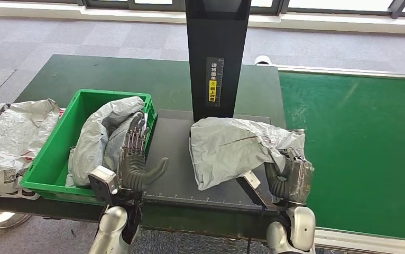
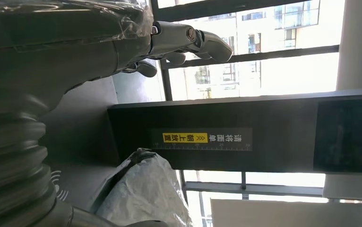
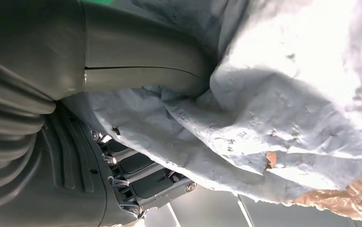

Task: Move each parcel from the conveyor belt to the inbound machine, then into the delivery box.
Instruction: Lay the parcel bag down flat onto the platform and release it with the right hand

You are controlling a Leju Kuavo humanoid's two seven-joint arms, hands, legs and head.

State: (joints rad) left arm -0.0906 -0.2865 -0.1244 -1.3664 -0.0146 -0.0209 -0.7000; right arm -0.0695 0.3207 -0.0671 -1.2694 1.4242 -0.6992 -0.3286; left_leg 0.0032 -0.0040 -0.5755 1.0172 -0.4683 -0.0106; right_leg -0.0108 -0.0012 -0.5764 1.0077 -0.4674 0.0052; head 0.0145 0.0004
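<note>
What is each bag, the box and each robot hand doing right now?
Parcel over scanner plate: crumpled, held up at a tilt, gripped at its right edge.
Right hand: holding that parcel.
Left hand: open, fingers spread, holding nothing.
Green box: holds one grey parcel.
Left parcels: lying beside the box.

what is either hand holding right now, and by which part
The right hand grips the crumpled grey plastic parcel by its edge nearest the green conveyor belt. The left hand holds nothing, fingers apart.
</note>
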